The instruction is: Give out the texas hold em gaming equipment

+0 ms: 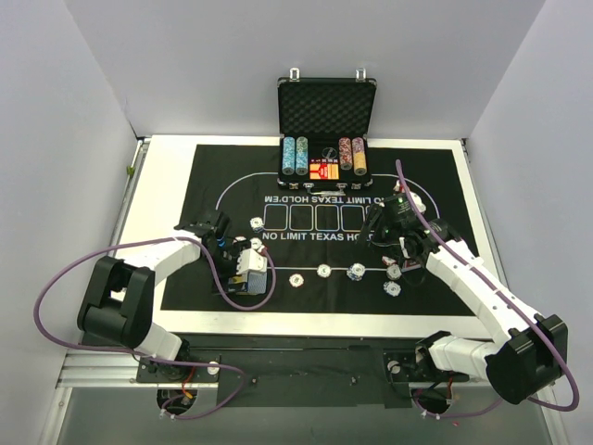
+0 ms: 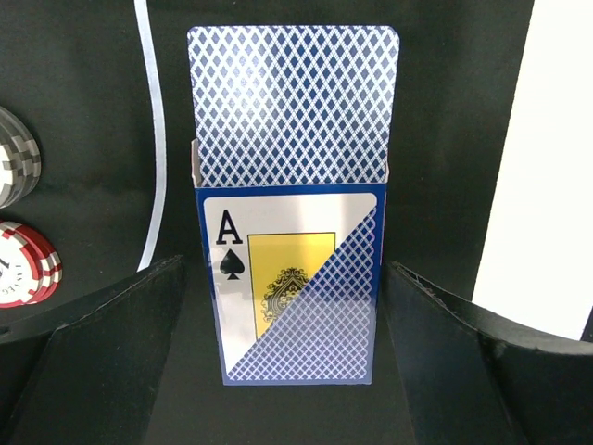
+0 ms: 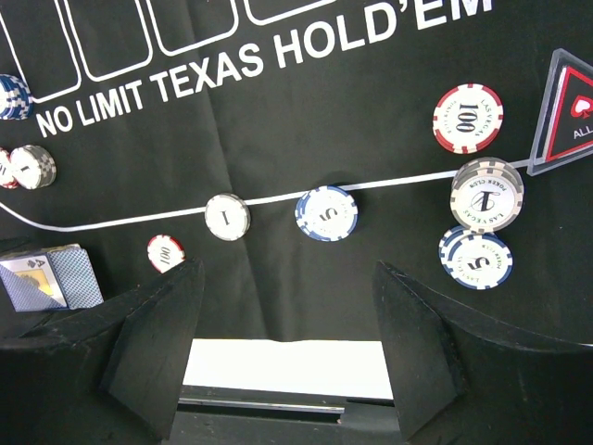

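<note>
Left claw point(image 2: 285, 287): we saw it spread wide, with the blue diamond-patterned cardboard card box point(image 2: 292, 185) between its fingers.
Right claw point(image 3: 287, 278): spread; the blue-and-white striped poker chip point(image 3: 326, 212) lay just ahead of it.

An open card box point(image 2: 292, 278) lies on the mat point(image 2: 83, 120) between the spread fingers point(image 2: 102, 362).

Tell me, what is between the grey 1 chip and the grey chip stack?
One blue-and-white chip marked 5 lies between the grey 1 chip and the grey chip stack. The right wrist view shows it.
</note>
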Available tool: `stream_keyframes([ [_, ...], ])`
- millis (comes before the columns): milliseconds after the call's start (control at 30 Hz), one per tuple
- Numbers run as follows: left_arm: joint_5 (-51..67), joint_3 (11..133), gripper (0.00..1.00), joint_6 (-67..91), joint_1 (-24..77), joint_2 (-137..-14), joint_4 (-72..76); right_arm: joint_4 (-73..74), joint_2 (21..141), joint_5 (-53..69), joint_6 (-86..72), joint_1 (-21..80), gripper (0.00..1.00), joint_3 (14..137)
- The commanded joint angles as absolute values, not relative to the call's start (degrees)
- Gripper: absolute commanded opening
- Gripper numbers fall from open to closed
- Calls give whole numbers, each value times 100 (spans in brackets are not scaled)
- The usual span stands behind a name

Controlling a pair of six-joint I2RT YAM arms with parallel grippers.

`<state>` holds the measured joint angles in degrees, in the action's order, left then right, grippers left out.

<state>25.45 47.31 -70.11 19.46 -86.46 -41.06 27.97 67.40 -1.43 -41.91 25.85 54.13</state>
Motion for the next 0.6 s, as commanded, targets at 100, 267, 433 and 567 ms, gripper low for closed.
stream_keyframes([
  [100,2663,4614,94,-7181,1977,-8692,-3955,2751,6776,-53,-4184,2549,68,5537],
  [267,2628,4491,65,-7181,2021,-8570,-3885,2523,6829,368,-4201,2558,67,5397],
  [433,2663,4597,38,-7093,2021,-8525,-4008,2005,6960,1080,-4350,2584,67,5099],
  [567,2821,4991,36,-6927,2021,-8473,-4297,1425,7084,1441,-4631,2768,67,4870],
])
